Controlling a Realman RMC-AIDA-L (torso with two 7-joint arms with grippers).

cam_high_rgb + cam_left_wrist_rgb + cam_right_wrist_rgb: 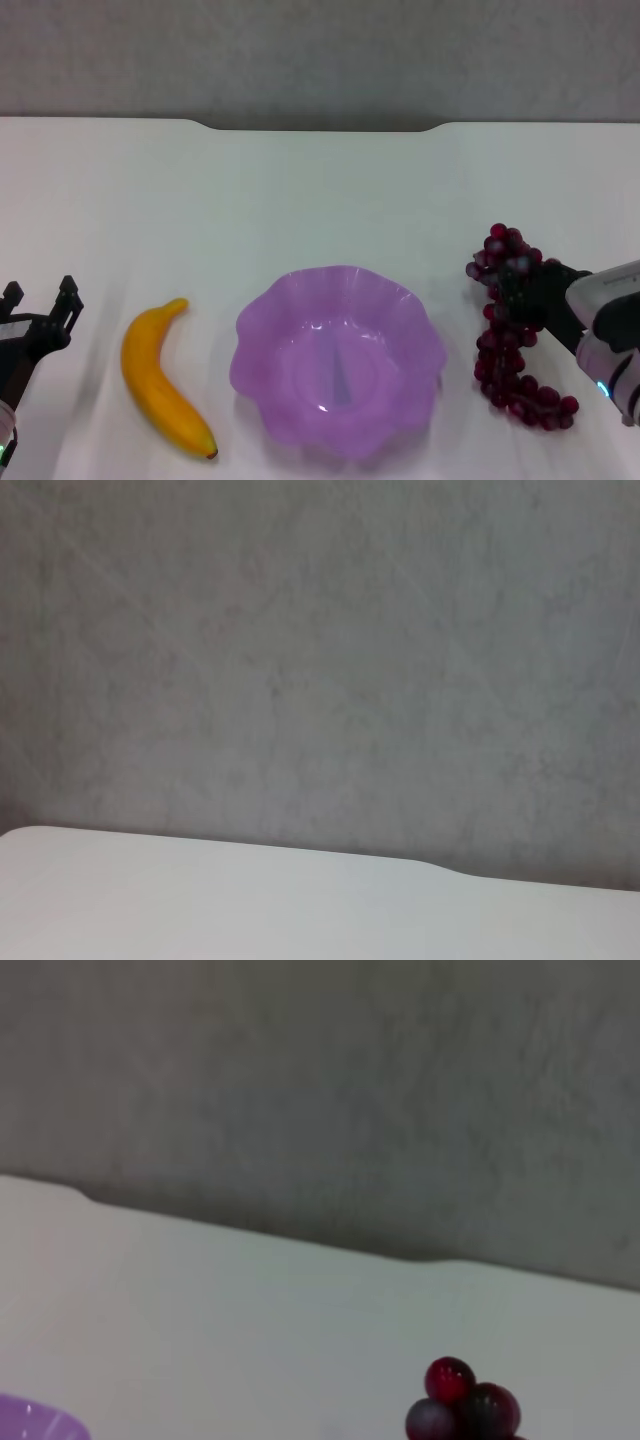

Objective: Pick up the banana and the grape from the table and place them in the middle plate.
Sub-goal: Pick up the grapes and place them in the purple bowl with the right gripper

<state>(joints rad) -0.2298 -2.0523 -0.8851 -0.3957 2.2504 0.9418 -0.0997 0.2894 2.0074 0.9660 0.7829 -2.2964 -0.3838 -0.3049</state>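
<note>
The right gripper (520,290), seemingly clenched on the grape (512,330) (left gripper (40,310) released), could shed loose berries before reaching the middle plate (338,355).

On the table (320,190), the middle plate (338,357) sits centrally near the front edge. The banana (160,379) lies just left of it, apart. The grape (515,330) lies right of the plate, with the right gripper (522,290) over its rear half. The left gripper (40,310) sits left of the banana.
</note>
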